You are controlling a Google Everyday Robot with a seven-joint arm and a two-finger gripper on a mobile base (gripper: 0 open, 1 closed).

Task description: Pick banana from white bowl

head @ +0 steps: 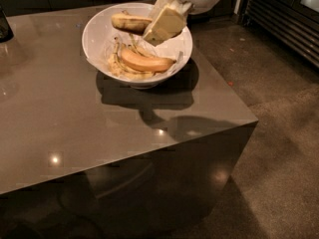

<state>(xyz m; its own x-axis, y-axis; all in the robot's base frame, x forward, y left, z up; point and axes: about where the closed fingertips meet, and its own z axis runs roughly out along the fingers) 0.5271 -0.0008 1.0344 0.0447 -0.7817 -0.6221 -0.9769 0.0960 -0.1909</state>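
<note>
The white bowl [99,39] stands at the back of the brown table. The bruised pale yellow banana [128,22] is up near the bowl's far side, above the other contents, and its right end goes behind my gripper's pale finger [167,21]. My gripper [154,31] reaches down into the bowl from the upper right and is shut on that banana's end. A smoother orange-yellow banana [147,62] lies on limp pale peel strips [119,66] in the bowl's bottom.
The table [75,128] has its right edge just past the bowl and its front corner at the right. A dark object [4,26] stands at the far left edge. A slatted dark cabinet [284,26] stands on the floor to the right.
</note>
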